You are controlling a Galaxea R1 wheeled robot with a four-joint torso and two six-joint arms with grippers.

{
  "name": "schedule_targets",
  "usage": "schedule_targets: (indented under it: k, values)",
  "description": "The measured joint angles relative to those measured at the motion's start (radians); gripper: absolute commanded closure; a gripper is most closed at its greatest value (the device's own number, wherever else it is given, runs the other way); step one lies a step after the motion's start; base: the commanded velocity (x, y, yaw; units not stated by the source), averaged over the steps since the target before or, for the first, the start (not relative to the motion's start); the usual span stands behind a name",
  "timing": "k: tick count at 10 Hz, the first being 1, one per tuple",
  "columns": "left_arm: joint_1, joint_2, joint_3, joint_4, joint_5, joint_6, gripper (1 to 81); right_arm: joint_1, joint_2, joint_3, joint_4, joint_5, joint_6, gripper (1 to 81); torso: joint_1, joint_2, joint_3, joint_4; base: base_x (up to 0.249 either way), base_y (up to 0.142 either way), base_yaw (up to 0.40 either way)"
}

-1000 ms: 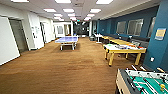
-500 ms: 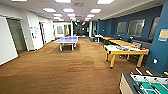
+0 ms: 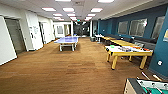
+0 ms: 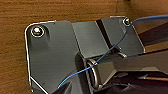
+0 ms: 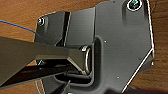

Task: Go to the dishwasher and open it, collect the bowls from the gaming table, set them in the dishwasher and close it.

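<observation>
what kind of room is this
Most likely an office games or break room: a blue table-tennis table stands mid-floor, a yellow-legged games table sits by the teal wall, and a foosball table shows at the near corner. Wood-look floor, panel ceiling lights.

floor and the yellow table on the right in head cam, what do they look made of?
Floor: looks like wood or wood-look plank, warm brown with lengthwise streaks and a mild sheen from the ceiling lights; real or laminate is not tellable. Yellow table: seemingly painted or stained wood, with thick square yellow legs and apron, and a paler top.
</observation>
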Motion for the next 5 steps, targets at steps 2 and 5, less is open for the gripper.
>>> schedule_targets:
  k: [2,5]
  values:
    - [0.021,0.006,0.001,0.000,0.006,0.000,1.0,-0.016,-0.001,0.000,-0.001,-0.006,-0.003,1.0,-0.001,0.000,0.000,0.000,0.239,0.000,0.000]
    - [0.011,0.003,0.000,0.000,-0.001,0.000,1.0,0.000,-0.001,-0.004,0.003,-0.002,-0.003,1.0,-0.001,0.000,0.000,0.000,0.239,0.000,0.000]
